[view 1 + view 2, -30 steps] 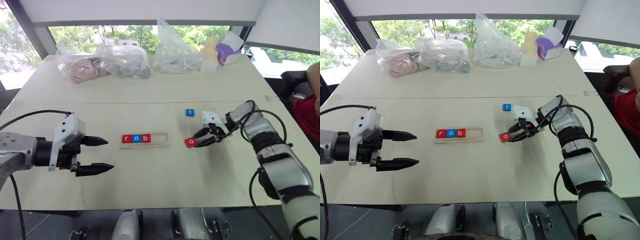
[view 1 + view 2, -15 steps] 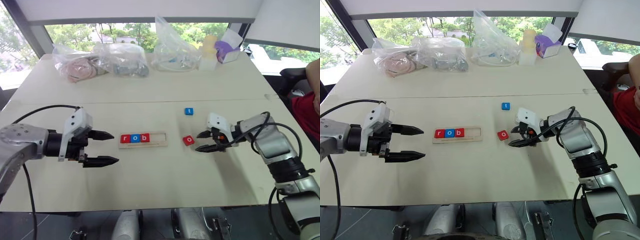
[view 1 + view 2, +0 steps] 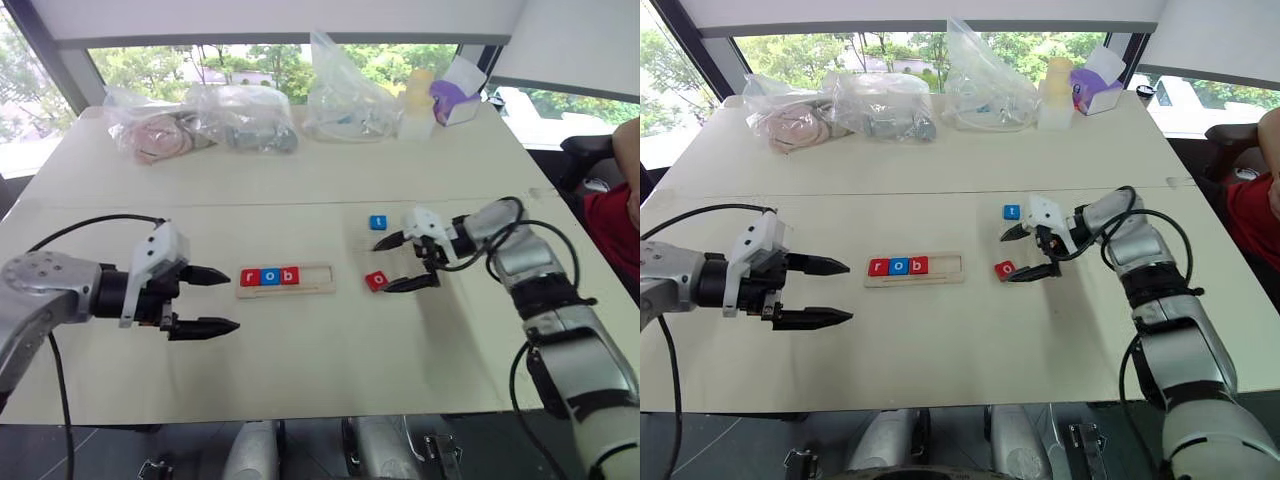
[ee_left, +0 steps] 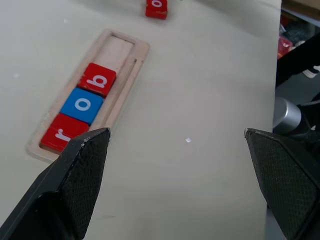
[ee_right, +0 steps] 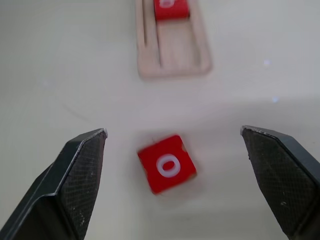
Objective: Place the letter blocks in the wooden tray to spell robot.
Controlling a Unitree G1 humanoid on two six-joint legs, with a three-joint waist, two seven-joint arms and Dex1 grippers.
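The wooden tray [image 3: 318, 281] lies mid-table with red r [image 3: 250, 277], blue o [image 3: 270, 276] and red b [image 3: 290, 275] tiles in its left part. A loose red o block [image 3: 377, 281] lies flat on the table to the tray's right, and a blue t block [image 3: 378, 222] sits farther back. My right gripper [image 3: 397, 263] hovers open just right of the red o [image 5: 166, 164], its fingers apart and holding nothing. My left gripper [image 3: 210, 299] stands open left of the tray [image 4: 120, 50], empty.
Clear plastic bags [image 3: 345, 100] of parts, a pale bottle [image 3: 418, 100] and a purple-and-white box [image 3: 455, 100] line the table's far edge. A person's arm and red clothing [image 3: 620, 200] show at the right. Bare tabletop lies in front of the tray.
My right gripper has opened and let go of the red o block, which now lies on the table; the gripper then shifted slightly toward the blue t. The left gripper stayed open.
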